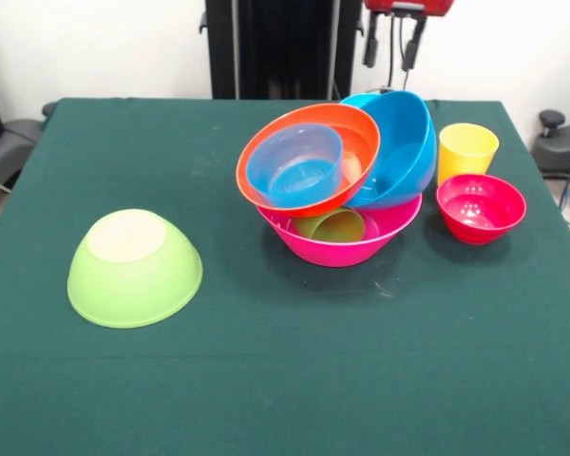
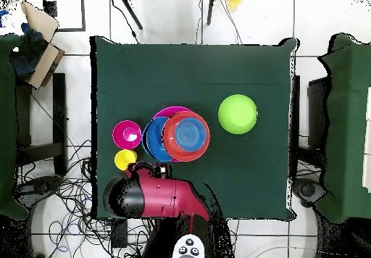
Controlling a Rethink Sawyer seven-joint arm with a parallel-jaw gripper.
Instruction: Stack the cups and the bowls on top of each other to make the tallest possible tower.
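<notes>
A magenta bowl (image 1: 347, 249) stands upright right of the table's middle. In it lie an olive-green cup (image 1: 331, 225) on its side, a tilted orange bowl (image 1: 361, 133) and a tilted blue bowl (image 1: 399, 147). A translucent blue cup (image 1: 296, 163) rests inside the orange bowl. A yellow cup (image 1: 467, 150) stands upright to the right, with a small crimson bowl (image 1: 480, 207) in front of it. A lime-green bowl (image 1: 133, 269) lies upside down at the left. My gripper (image 1: 392, 43) hangs open and empty at the top edge, above and behind the blue bowl.
The table (image 1: 266, 380) is covered in a dark green cloth. In the overhead view the red arm (image 2: 163, 196) reaches over the table's near edge beside the yellow cup (image 2: 124, 159) and crimson bowl (image 2: 127, 134). The lime bowl (image 2: 238, 114) sits apart from the pile (image 2: 186, 135).
</notes>
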